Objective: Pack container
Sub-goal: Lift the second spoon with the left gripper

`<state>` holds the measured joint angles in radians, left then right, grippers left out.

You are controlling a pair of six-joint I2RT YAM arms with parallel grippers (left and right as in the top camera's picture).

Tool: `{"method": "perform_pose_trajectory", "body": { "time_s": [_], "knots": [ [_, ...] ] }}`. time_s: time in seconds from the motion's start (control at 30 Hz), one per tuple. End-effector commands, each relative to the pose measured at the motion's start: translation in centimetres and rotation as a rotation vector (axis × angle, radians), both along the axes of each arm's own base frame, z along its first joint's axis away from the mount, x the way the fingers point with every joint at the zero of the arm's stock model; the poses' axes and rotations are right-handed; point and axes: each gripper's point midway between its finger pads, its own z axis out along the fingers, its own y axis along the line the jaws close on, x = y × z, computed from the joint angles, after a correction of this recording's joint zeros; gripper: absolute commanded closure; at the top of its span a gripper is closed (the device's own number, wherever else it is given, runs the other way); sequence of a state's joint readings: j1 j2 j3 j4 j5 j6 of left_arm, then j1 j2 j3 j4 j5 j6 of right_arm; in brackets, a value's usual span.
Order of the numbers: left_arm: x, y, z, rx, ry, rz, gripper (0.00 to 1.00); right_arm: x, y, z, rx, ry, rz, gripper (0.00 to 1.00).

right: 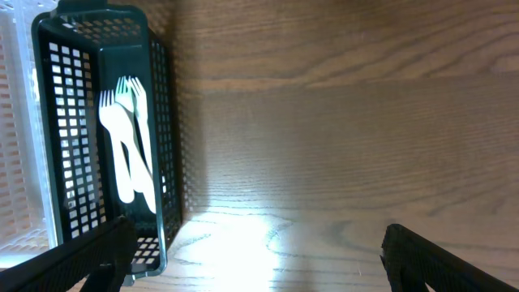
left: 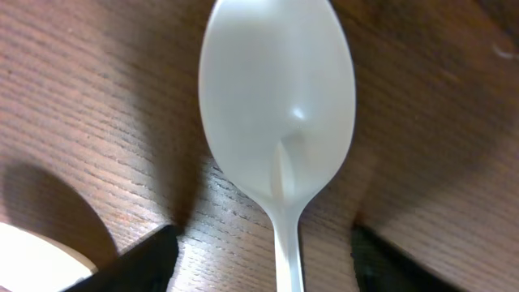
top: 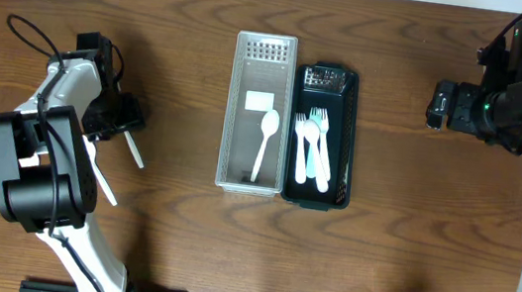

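Note:
A clear basket [top: 241,114] in the middle of the table holds one white spoon [top: 264,142]. A black basket [top: 348,127] beside it on the right holds several white and pale blue forks [top: 313,147]; both show in the right wrist view, the basket [right: 158,122] and the forks [right: 122,146]. My left gripper [top: 123,114] is low over the table at the left. Its jaws [left: 263,255] are open on either side of the handle of a white spoon [left: 276,105] lying on the wood. My right gripper [top: 438,103] [right: 259,251] is open and empty, right of the black basket.
A white utensil handle [top: 133,147] sticks out from under the left gripper, and another white utensil [top: 104,185] lies just below it on the wooden table [top: 410,234]. The left arm's base stands beside them.

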<state>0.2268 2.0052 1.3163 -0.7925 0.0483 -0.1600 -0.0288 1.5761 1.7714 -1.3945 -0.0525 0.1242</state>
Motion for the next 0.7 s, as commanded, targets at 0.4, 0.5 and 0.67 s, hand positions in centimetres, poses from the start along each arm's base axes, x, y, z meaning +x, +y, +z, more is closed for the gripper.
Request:
{"method": "perform_pose_trajectory", "body": {
  "time_s": [0.4,0.5,0.67],
  "knots": [
    [0.9,-1.9,-0.6,0.014,-0.011,-0.064,0.72,-0.1,-0.2,-0.3,0.0,0.013,0.007,0.01],
    [1.0,-2.3,-0.6,0.014,-0.014,-0.076,0.79,-0.1,-0.2,-0.3,0.0,0.014,0.008,0.01],
    [0.9,-2.4,-0.6,0.013,-0.007,-0.077,0.81,-0.2,-0.2,-0.4,0.0,0.017,0.008,0.01]
  ]
}}
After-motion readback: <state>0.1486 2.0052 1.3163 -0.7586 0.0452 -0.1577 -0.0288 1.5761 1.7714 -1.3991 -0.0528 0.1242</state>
